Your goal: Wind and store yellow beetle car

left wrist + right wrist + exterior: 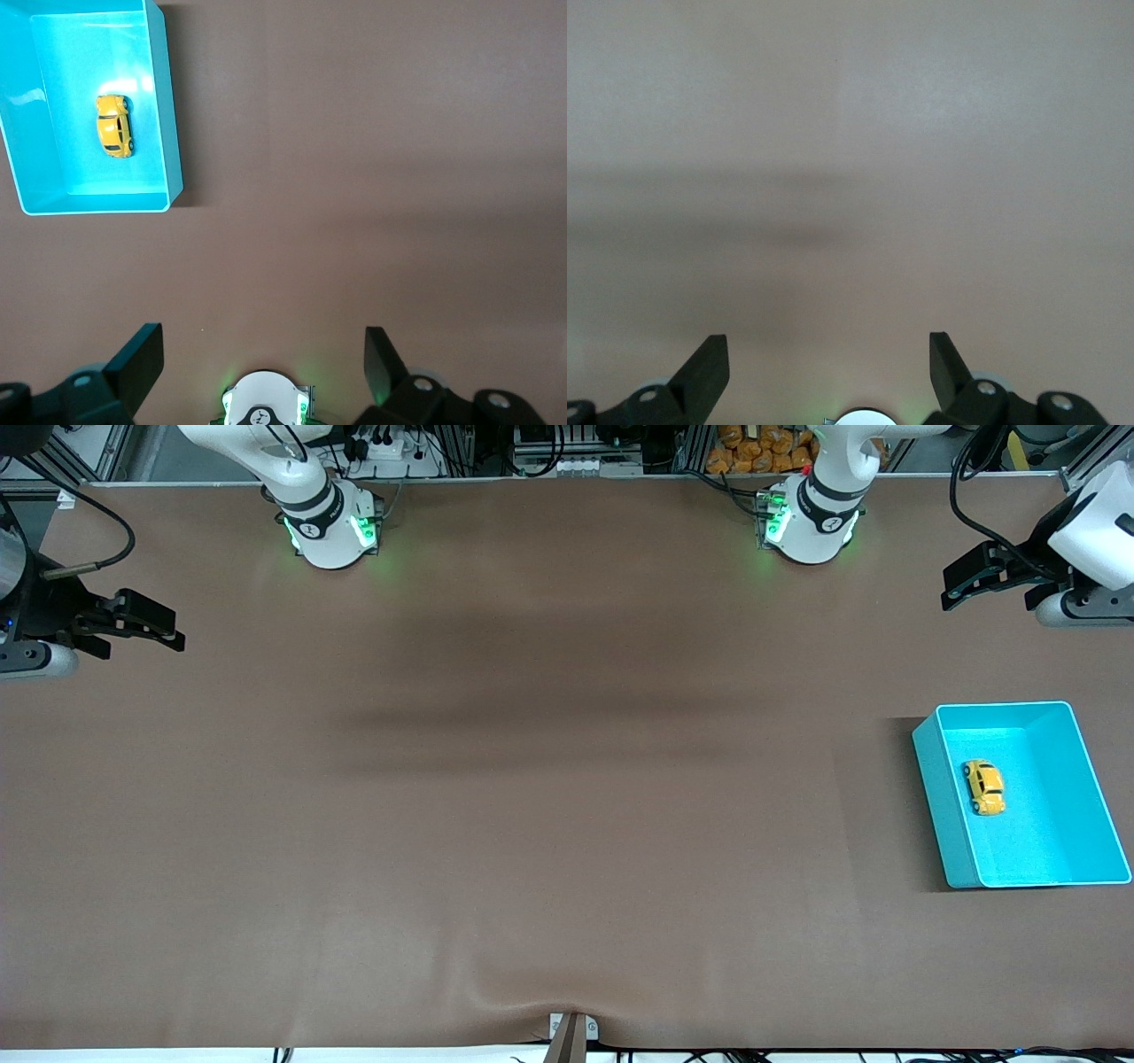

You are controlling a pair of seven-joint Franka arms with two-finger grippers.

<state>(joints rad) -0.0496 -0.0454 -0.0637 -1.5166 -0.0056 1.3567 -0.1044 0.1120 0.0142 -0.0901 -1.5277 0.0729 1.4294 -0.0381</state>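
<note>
Teal bin (1097, 797), toward the left arm's end of the table: holds the yellow beetle car (984, 786), upright on its floor. Storing step looks complete; judged next move, none beyond waiting. Left gripper (961, 580), raised over bare table: fingers spread, empty. Right gripper (164, 631), likewise raised: spread, empty, waiting.

The brown tabletop (532, 797) lies bare across its middle and the right arm's end — open passage everywhere there. The only obstacle is the teal bin (930, 797) at the left arm's end, its walls ringing the yellow beetle car (984, 786); its top is open. Both end effectors hang at the table's ends — fingers spread wide.
</note>
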